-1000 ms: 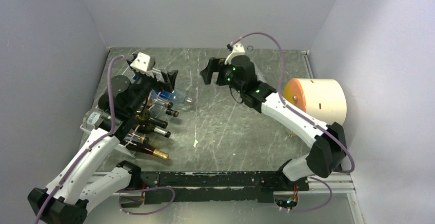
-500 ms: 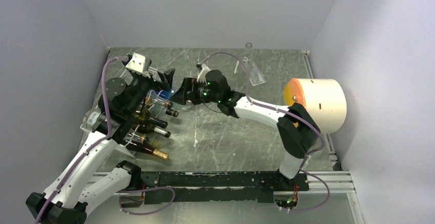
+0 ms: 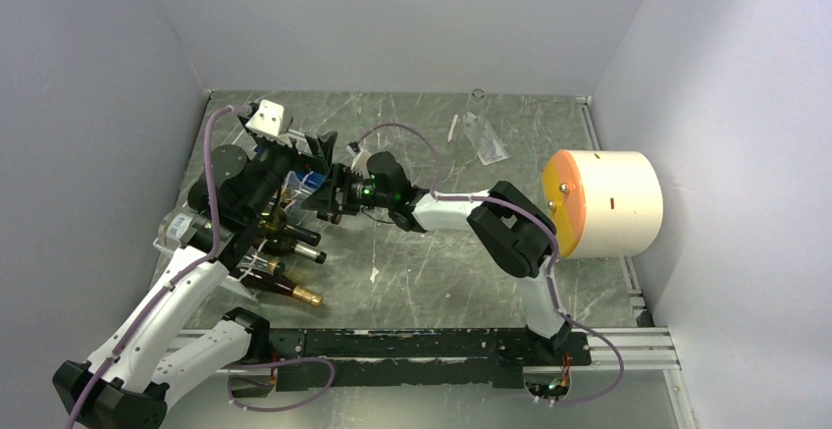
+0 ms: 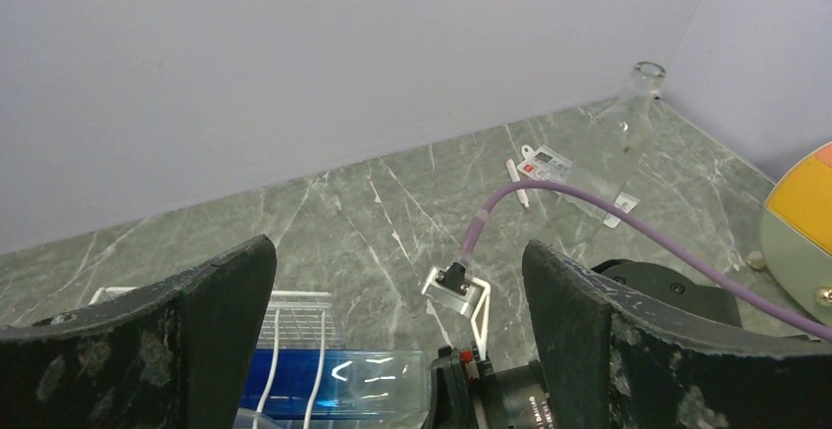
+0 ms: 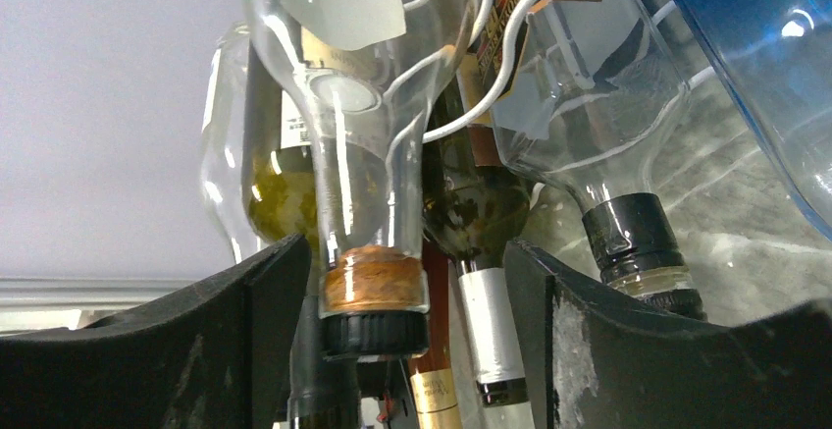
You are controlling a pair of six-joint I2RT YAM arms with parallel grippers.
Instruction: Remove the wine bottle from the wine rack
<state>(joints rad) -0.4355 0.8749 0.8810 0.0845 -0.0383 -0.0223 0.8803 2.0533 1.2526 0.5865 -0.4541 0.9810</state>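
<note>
Here's the right gripper (image 5: 402,252) in at the rack (image 4: 294,299); fingers spread either side of the clear wine bottle (image 5: 373,184) at its corked neck, not pinching; it lies in the rack among other bottles (image 5: 481,213); left gripper (image 4: 397,262) hovers above, fingers wide apart.

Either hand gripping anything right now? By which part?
Nothing gripped yet: right hand straddles the neck of the clear bottle, gap showing; left hand open, empty.

wine bottle (image 5: 368,179): clear glossy glass | wine rack (image 4: 294,301): smooth white wire | fingers (image 5: 628,350): matt black (scuffed)
</note>
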